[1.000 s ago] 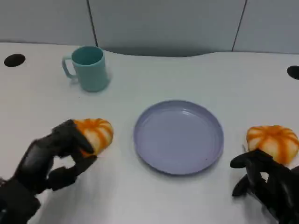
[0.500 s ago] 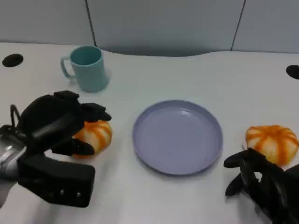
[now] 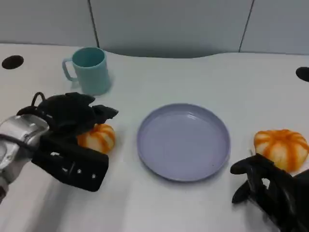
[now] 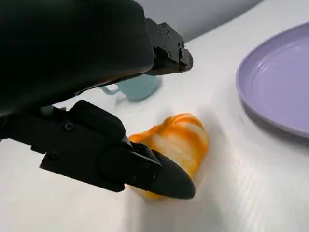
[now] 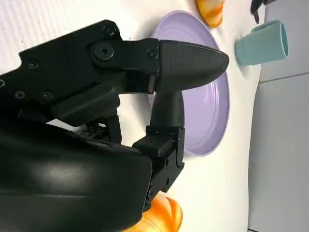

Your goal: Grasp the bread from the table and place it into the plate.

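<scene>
An orange-striped bread (image 3: 98, 137) lies on the white table left of the empty lilac plate (image 3: 182, 141). My left hand (image 3: 72, 116) hovers over this bread with its fingers spread above it. In the left wrist view the bread (image 4: 181, 140) sits between the upper fingers (image 4: 164, 46), which are clear of it, and the thumb (image 4: 159, 176) close against its near side. A second striped bread (image 3: 281, 146) lies right of the plate. My right hand (image 3: 268, 193) rests just in front of it, fingers apart and holding nothing.
A teal mug (image 3: 89, 70) stands behind the left bread, near the table's far edge. Two dark holes (image 3: 12, 61) (image 3: 303, 73) mark the table's far corners. The right wrist view shows the plate (image 5: 212, 111) and mug (image 5: 263, 43) beyond the fingers.
My left hand has moved from beside the bread and swung over it, with the forearm coming into the picture. The bread, plate and right hand have stayed about where they were.
</scene>
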